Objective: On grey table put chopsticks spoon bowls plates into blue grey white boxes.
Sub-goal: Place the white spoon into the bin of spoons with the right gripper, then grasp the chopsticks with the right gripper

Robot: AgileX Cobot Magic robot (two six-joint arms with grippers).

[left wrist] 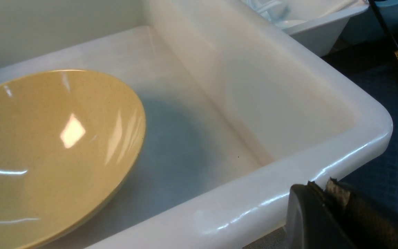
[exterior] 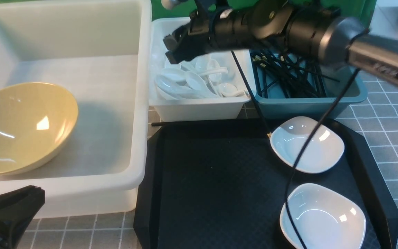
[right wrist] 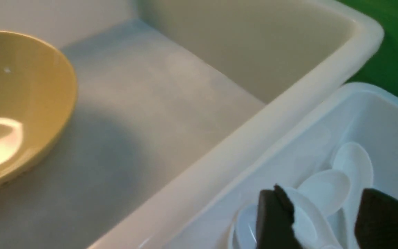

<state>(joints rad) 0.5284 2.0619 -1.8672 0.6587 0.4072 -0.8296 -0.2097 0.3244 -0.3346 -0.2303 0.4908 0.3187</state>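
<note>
In the front view the right claw (exterior: pixel 171 48) hangs just above the white box (exterior: pixel 199 111), over the spoons (exterior: pixel 192 83) heaped inside it; the blue-grey box (exterior: pixel 309 105) beside it holds a bundle of chopsticks (exterior: pixel 288 76); one loose chopstick (exterior: pixel 250 93) leans from that box's corner down to the black tray (exterior: pixel 219 183), and another (exterior: pixel 202 121) lies along the tray's far edge; two plates (exterior: pixel 306 143) sit on the tray, and the bowl (exterior: pixel 19 128) rests tilted in the tub (exterior: pixel 143 103) on the grey table (exterior: pixel 389 114); the left claw (exterior: pixel 9 211) waits low by the tub's near wall.

The left wrist view shows both dark fingers (left wrist: pixel 316 218) outside the tub's corner, pressed together; that claw is shut.

In the right wrist view the fingers (right wrist: pixel 275 221) stand well apart with nothing gripped; only boxed spoons show between them.

The spoon step looks finished; the claw should rise straight clear of the box wall before swinging; the leaning chopstick and the arm's cable (exterior: pixel 299 162) could snag.
</note>
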